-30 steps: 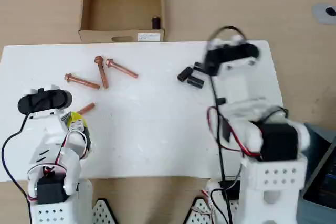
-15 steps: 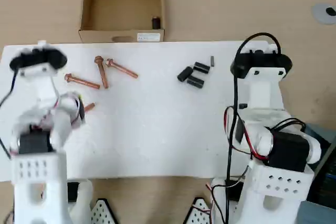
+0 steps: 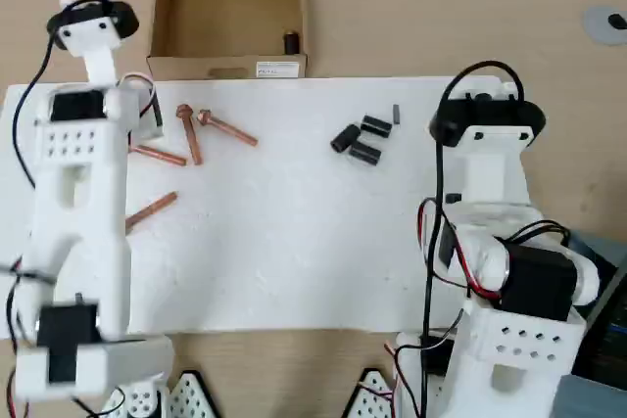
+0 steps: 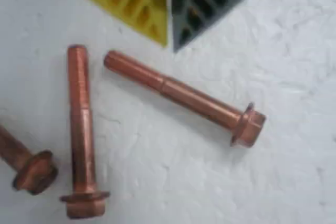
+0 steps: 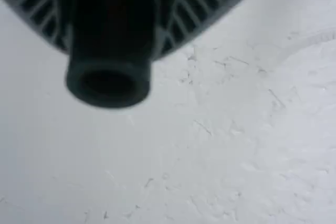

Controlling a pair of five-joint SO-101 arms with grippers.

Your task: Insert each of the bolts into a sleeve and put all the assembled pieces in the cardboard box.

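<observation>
- Your left gripper (image 4: 170, 38) is closed on nothing; one bolt (image 4: 181, 95) lies just past its fingertips.
- Your right gripper (image 5: 113, 30) clamps a black sleeve (image 5: 107, 82) over the white sheet (image 5: 236, 145).

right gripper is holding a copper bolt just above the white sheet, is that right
Not quite. The right gripper is holding a black sleeve, not a copper bolt. The right wrist view shows the sleeve's hollow end sticking out between the fingers. The rest stands: it is held above the white sheet.
</observation>
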